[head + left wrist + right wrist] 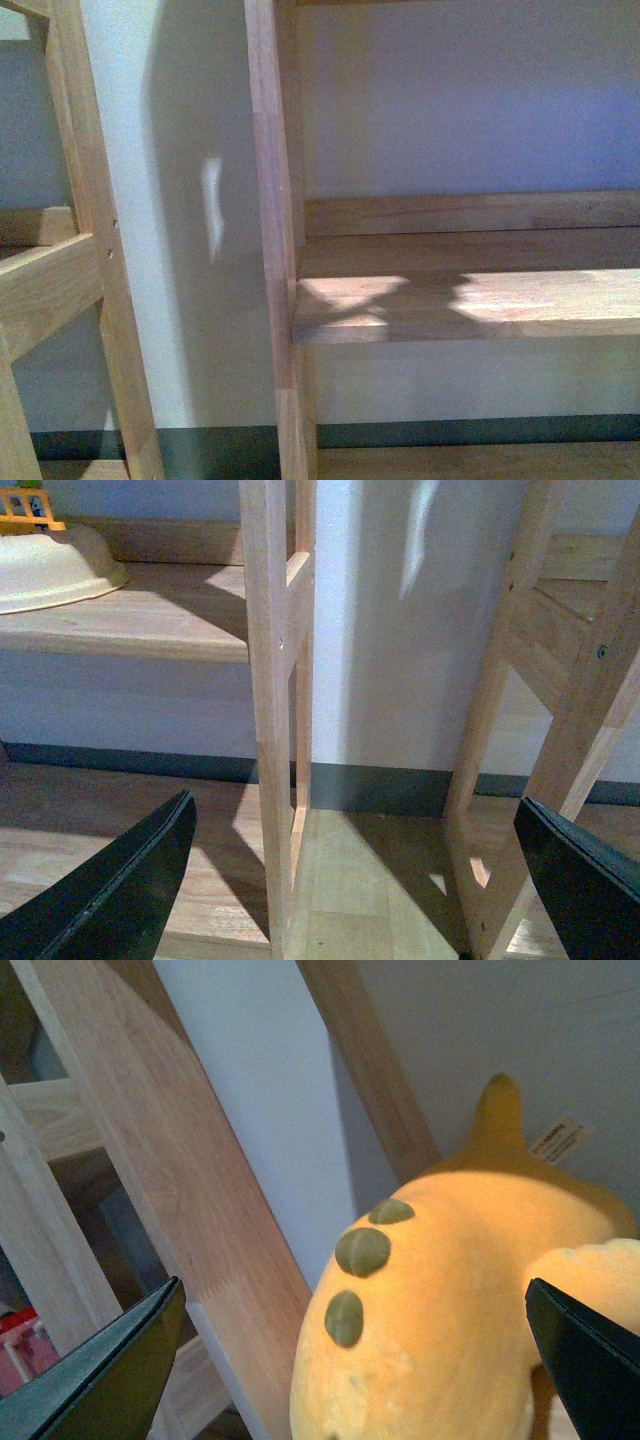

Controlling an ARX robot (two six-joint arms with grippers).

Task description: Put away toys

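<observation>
The large orange-yellow plush animal (450, 1300) shows only in the right wrist view. It is soft and rounded, with three dark toe marks (362, 1251), one pointed ear and a white label behind it. It lies against a wooden board. My right gripper (355, 1360) is open, its dark fingers (110, 1370) wide apart, with the plush's rounded end between them and apart from both. My left gripper (355, 880) is open and empty, facing a wooden shelf post (270, 730) near the floor. Neither gripper shows in the front view.
Wooden shelf units stand against a pale wall: a post (270, 230) and a shelf board (470, 300) in the front view, a slanted frame (90, 250) at left. A cream bowl (50, 570) and an orange-yellow toy piece (25, 510) sit on a shelf.
</observation>
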